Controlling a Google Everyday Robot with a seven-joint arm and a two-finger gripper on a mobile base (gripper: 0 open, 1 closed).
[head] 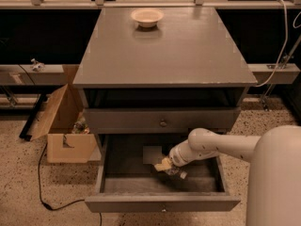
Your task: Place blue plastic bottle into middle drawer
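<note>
The middle drawer (162, 203) is pulled open at the bottom of the grey cabinet. My gripper (165, 165) reaches down into it from the right, low over the drawer floor near its middle. A pale greyish shape that looks like the blue plastic bottle (152, 155) lies in the drawer's shadow just left of and behind the gripper tip, touching or nearly touching it. A small white bit (181, 174) shows under the wrist.
The upper drawer (162, 120) with its knob is shut just above my arm. A cream bowl (147, 17) stands at the back of the cabinet top. An open cardboard box (61, 126) and a black cable (51, 199) are on the floor to the left.
</note>
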